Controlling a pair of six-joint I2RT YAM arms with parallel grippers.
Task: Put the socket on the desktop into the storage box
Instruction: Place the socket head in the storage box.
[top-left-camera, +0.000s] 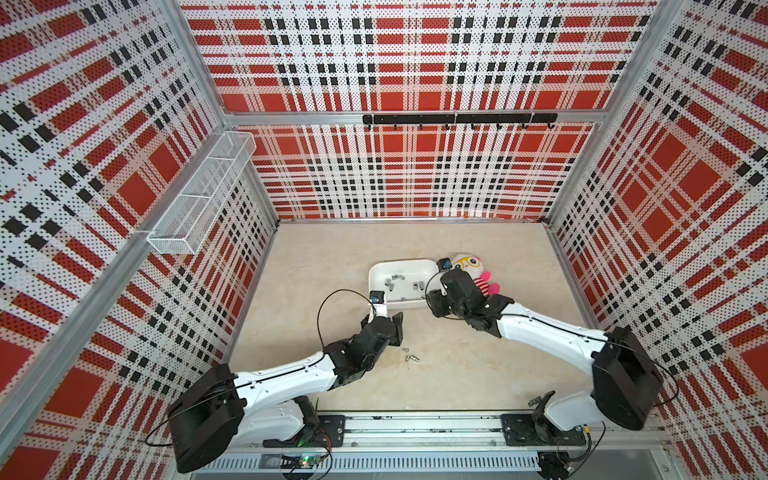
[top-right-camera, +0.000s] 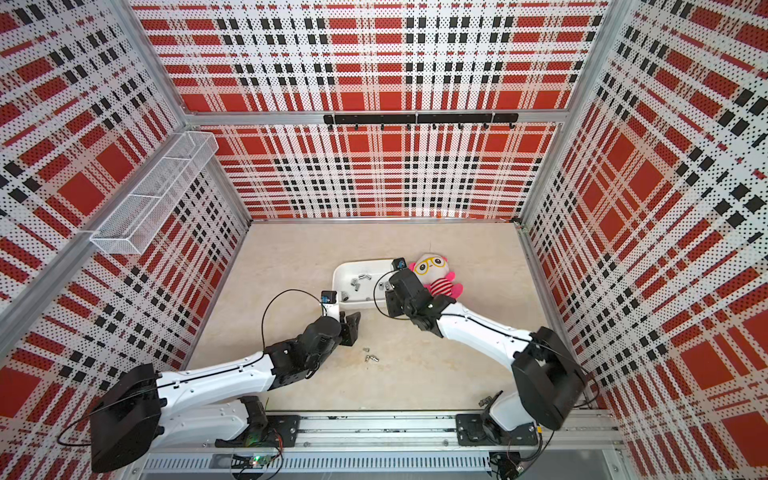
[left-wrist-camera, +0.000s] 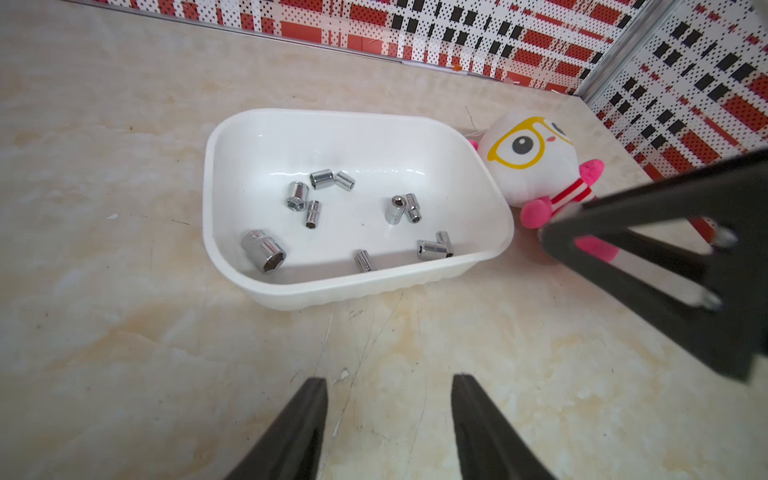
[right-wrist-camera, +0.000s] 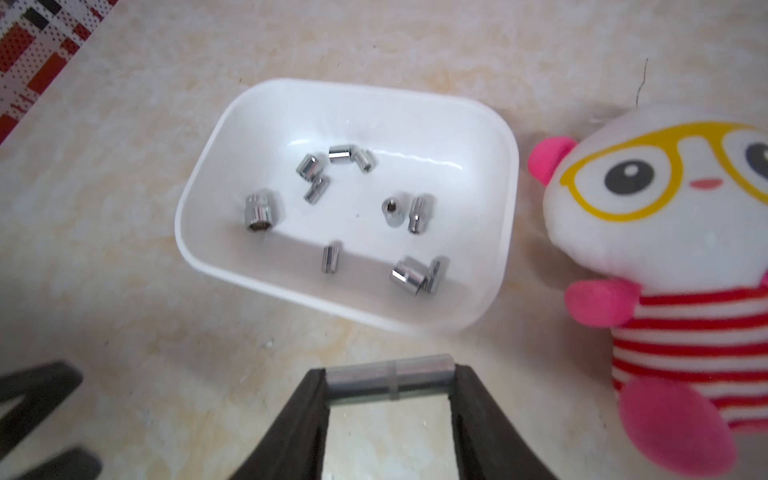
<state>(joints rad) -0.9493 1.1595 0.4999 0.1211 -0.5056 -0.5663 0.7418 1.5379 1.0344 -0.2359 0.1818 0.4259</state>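
Chrome socket (right-wrist-camera: 419, 368): clamped end to end in right gripper (right-wrist-camera: 388, 380), just beside storage box (right-wrist-camera: 486, 249)
Left gripper (left-wrist-camera: 389, 380): jaws apart, empty
Loose sockets (top-left-camera: 409, 356): on desktop (top-left-camera: 332, 257)

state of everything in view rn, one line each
storage box, upright on the desktop
boxed sockets, ten, loose inside the storage box
long socket, clamped end to end in the right pincer
right pincer, shut on the long socket
left pincer, open, holding nothing
desktop sockets, lying loose outside the box
plush doll, lying face up beside the box
wire-mesh basket, hanging on the side wall
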